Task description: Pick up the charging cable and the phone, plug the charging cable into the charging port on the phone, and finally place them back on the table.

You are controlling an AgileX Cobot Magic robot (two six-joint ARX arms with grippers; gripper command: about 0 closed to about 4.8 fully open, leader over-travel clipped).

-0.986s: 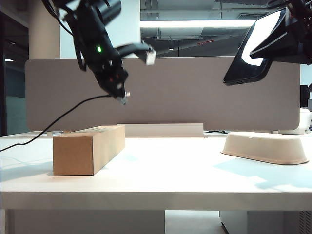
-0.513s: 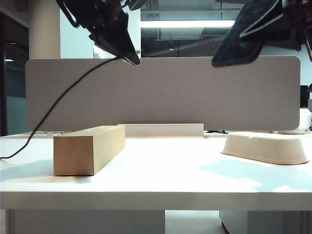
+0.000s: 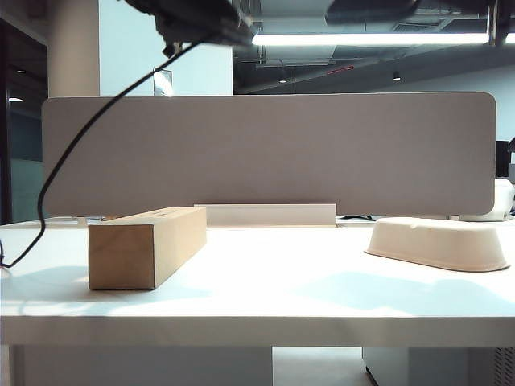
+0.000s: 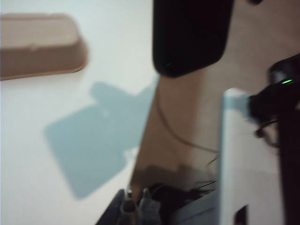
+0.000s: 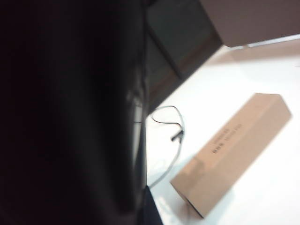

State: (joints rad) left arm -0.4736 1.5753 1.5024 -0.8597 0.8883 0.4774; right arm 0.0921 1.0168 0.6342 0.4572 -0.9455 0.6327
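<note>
On the table (image 3: 265, 289) nothing of the task but part of the cable's cord lay. High above it the left gripper (image 4: 132, 207) was clamped on the plug of the charging cable (image 3: 76, 153), the cord trailing down. Opposite, just ahead of that plug, the right gripper (image 3: 483, 10) pinched the phone (image 4: 191, 35). Both were lifted; plugging in and setting down remained.

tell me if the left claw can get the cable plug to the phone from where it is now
Probably yes: the left claw, shut on the charging cable, and the right claw holding the phone are both raised, with open air between them.
</note>
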